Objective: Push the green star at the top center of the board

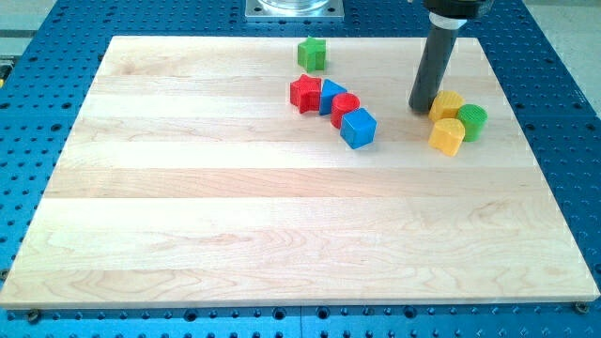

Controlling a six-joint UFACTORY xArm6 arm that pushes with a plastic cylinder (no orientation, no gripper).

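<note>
Eight blocks share the bench point(188, 207) with me, and that crowding is the main hazard. My tip point(422, 108) rests on the wood at the view's upper right, touching or all but touching the left side of a yellow block point(449, 103), with a green cylinder point(472, 122) and a second yellow block point(448, 136) packed just beyond it. The green star point(313, 53) sits near the board's top edge, close to centre, well apart from my tip, up and toward the view's left. Just below the star runs a diagonal row: a red star-like block point(305, 94), a blue block point(330, 96) partly hidden behind its neighbours, a red cylinder point(345, 109) and a blue cube point(358, 128). If I travel straight across at this level, I judge I could clip the upper end of that row and scatter it; if I swing back toward the view's right first, I would shove the yellow block into its neighbours. Coming at the star from below would likely drive it off the top edge, since little board remains behind it. A glancing contact could also spin the star aside instead of moving it cleanly. My end effector is a plain rod with nothing to open or close, so it holds nothing.
</note>
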